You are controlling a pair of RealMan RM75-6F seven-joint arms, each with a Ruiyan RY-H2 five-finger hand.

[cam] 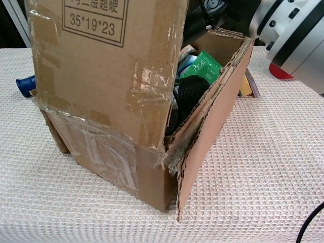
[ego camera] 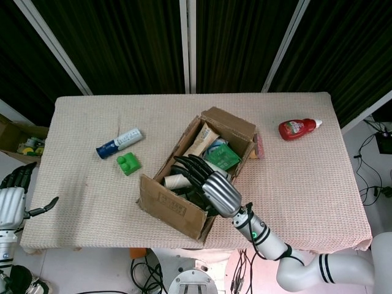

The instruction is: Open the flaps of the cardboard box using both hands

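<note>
The cardboard box (ego camera: 174, 205) sits mid-table, its top open to show a green packet (ego camera: 222, 156) and other goods. My right hand (ego camera: 211, 184) reaches over the box from the near side. Its spread fingers (ego camera: 188, 166) lie inside against the near flap (ego camera: 168, 200) and hold nothing. In the chest view this flap (cam: 101, 66) stands nearly upright, printed 35*19*23, above the box front (cam: 101, 152). The right side flap (cam: 212, 131) hangs outward. The far flap (ego camera: 229, 122) is folded back. My left hand (ego camera: 11, 199) hangs open off the table's left edge, far from the box.
A red ketchup bottle (ego camera: 298, 128) lies at the right. To the left of the box are a blue-and-white tube (ego camera: 119, 143) and a green brick (ego camera: 128, 164). A thin flat item (ego camera: 260, 147) lies against the box's far right corner. Another carton (ego camera: 18, 138) stands on the floor at left.
</note>
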